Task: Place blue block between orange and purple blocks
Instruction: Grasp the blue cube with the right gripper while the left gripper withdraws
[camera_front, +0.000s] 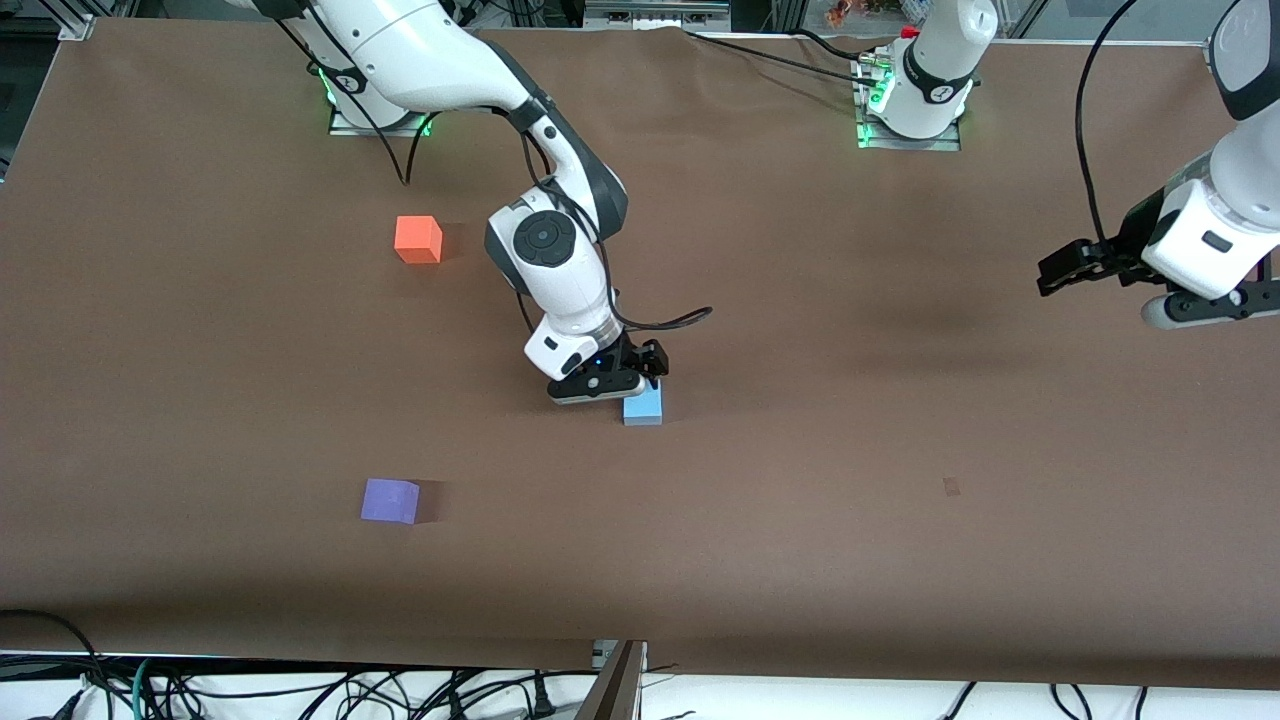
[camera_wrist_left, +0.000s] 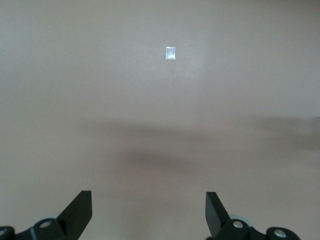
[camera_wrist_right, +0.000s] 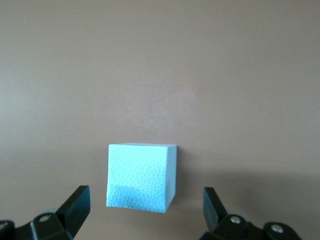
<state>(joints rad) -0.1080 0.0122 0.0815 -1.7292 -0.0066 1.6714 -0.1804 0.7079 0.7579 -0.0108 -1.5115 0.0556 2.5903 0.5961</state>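
So far nothing is sitting in place yet. Going across the front view from nine o'clock to three, the orange block (camera_front: 418, 239) is lying toward the right arm's end of the counter (camera_front: 800, 560), with the purple block (camera_front: 390, 500) at its six o'clock, nearer the camera, and the gap between them is standing bare. The blue block (camera_front: 643, 405) is resting on the counter at about three o'clock of that gap. The right gripper (camera_front: 652, 372) is hanging low over it, jaws spread wide on either side without touching. The left gripper (camera_front: 1065, 270) is moving high over bare counter, jaws wide. Gripping, carrying and setting down are all remaining.
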